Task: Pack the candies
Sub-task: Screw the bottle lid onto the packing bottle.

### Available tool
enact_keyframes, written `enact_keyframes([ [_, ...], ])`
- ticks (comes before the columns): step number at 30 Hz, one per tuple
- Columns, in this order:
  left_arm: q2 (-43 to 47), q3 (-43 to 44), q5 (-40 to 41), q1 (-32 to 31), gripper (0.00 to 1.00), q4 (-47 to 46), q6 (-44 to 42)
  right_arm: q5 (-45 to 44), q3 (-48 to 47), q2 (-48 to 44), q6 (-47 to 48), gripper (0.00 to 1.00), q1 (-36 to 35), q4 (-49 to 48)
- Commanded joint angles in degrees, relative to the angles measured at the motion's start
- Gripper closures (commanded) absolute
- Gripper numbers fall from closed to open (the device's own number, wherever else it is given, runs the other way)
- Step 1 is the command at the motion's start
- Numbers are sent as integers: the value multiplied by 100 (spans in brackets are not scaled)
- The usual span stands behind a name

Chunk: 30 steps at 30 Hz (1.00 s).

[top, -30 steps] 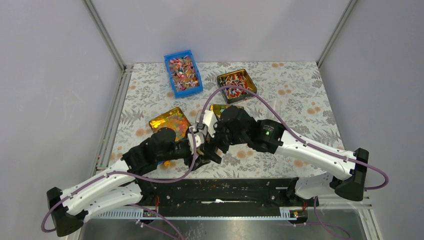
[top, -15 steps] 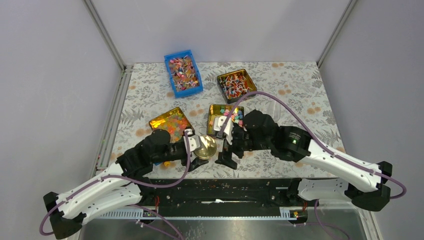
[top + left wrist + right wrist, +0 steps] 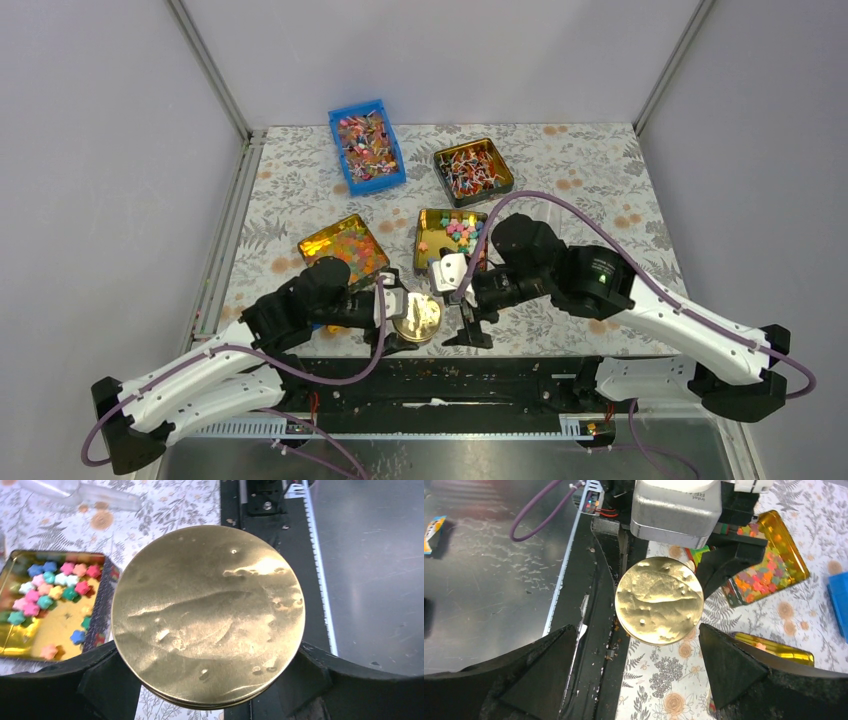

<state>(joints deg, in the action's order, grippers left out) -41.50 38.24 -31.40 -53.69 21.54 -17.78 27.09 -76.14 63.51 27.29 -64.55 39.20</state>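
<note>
Top external: left pincer point(image 3: 410, 320) grips round gold tin point(image 3: 418, 314); right pincer point(image 3: 636, 635) faces it, wide, empty.

Round lid point(image 3: 207, 615) between the left fingers point(image 3: 102, 685) is satin gold metal, dented, fingers are matt black plastic, tin point(image 3: 55, 627) beside them is mirror-glossy gold inside, candies point(image 3: 50, 585) matt opaque, counter point(image 3: 165, 505) smooth floral print.
</note>
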Motion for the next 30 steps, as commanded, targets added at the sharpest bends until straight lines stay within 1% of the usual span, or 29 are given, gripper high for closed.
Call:
enact_keyframes([
  [1, 20, 310, -1005, -5, 46, -537, -199, 767, -252, 191, 436, 0, 72, 87],
  [6, -43, 372, -1331, -3, 46, -644, -191, 1020, -290, 424, 558, 0, 83, 73],
  [13, -122, 431, -1522, -8, 47, -719, -150, 957, -366, 739, 635, 0, 79, 63],
  [20, -106, 414, -1529, -1, 49, -823, -94, 742, -97, 717, 574, 0, 80, -304],
  [30, -34, 417, -1475, -2, 50, -1014, 21, 638, 55, 698, 510, 2, 82, -333],
])
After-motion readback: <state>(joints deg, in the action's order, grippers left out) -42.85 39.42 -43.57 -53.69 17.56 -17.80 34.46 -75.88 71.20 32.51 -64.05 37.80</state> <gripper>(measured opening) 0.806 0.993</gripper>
